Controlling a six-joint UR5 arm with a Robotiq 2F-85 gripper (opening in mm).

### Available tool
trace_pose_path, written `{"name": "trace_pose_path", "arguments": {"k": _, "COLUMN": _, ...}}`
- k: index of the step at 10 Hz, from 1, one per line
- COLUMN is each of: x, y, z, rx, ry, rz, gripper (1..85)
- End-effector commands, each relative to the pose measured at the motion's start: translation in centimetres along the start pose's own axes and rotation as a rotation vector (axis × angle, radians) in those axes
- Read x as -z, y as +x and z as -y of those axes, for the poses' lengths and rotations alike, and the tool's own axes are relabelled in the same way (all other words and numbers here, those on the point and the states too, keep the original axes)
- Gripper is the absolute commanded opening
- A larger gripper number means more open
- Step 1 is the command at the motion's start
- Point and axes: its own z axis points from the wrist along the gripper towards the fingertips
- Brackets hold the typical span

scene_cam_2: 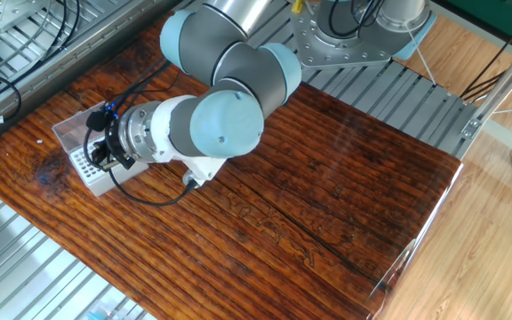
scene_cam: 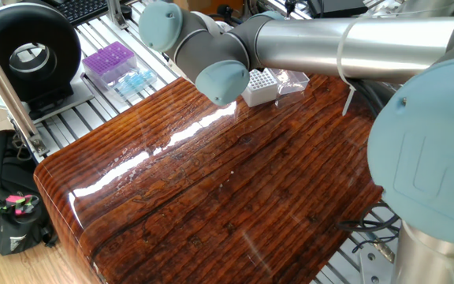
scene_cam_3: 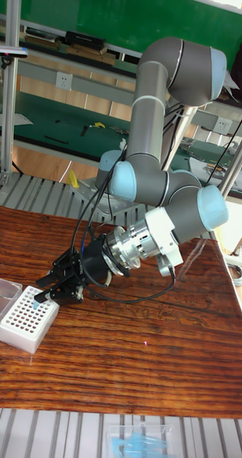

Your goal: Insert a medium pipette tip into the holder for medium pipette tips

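**Tool over the white tip holder, blue tip at its fingertips**

- Tool [scene_cam_3: 44, 296] sits low over the far-right part of the white tip holder [scene_cam_3: 26, 318], black fingers [scene_cam_3: 61, 275] angled down toward the hole grid.
- A small blue-teal pipette tip [scene_cam_3: 37, 303] shows right at the fingertips, standing about upright with its lower end at the top face of the holder. Can't tell whether it is already seated in a hole or just touching the grid.
- Fingers have opened partway around the tip, so I read it as released. The gap is hard to confirm from any view.
- The other fixed view: tool [scene_cam_2: 96, 153] is above the holder [scene_cam_2: 87, 171], wrist and cable loop block most of the block. Tip is not resolvable there.
- One fixed view: holder [scene_cam: 261, 85] peeks out behind the arm's elbow joint; tool is hidden.
- Clear lid [scene_cam_3: 2, 293] lies open on the far-left side of the holder, flat on the wooden surface [scene_cam_3: 135, 358].
- Purple tip box [scene_cam: 109, 61] and a heap of light-blue tips [scene_cam: 135, 80] sit on the metal rails off the surface, well apart from the holder.
- Black backpack [scene_cam: 6, 197] is on the floor beside the surface.
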Motion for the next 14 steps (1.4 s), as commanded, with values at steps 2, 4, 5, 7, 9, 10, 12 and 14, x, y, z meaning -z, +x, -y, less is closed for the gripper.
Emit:
{"name": "trace_pose_path", "arguments": {"k": 2, "x": 1.7, "y": 1.4, "z": -1.4, "rx": -0.216, "ry": -0.067, "rz": 0.161, "gripper": 38.7}}
{"name": "trace_pose_path", "arguments": {"k": 4, "x": 3.7, "y": 1.2, "z": -3.8, "rx": -0.524, "ry": -0.213, "rz": 0.393, "gripper": 36.3}}
{"name": "trace_pose_path", "arguments": {"k": 5, "x": 5.2, "y": -0.2, "z": -4.8, "rx": -0.695, "ry": -0.342, "rz": 0.546, "gripper": 34.3}}
{"name": "trace_pose_path", "arguments": {"k": 7, "x": 5.3, "y": -0.4, "z": -1.9, "rx": -1.122, "ry": -0.374, "rz": 0.651, "gripper": 27.0}}
{"name": "trace_pose_path", "arguments": {"k": 9, "x": 7.8, "y": -2.9, "z": -0.9, "rx": -1.360, "ry": -0.533, "rz": 0.720, "gripper": 21.0}}
{"name": "trace_pose_path", "arguments": {"k": 10, "x": 9.4, "y": -3.7, "z": 0.5, "rx": -1.465, "ry": -0.580, "rz": 0.742, "gripper": 17.3}}
{"name": "trace_pose_path", "arguments": {"k": 12, "x": 11.0, "y": -4.3, "z": 3.2, "rx": -1.683, "ry": -0.598, "rz": 0.715, "gripper": 1.0}}
{"name": "trace_pose_path", "arguments": {"k": 14, "x": 13.3, "y": -5.9, "z": 3.6, "rx": -1.757, "ry": -0.688, "rz": 0.732, "gripper": 1.0}}
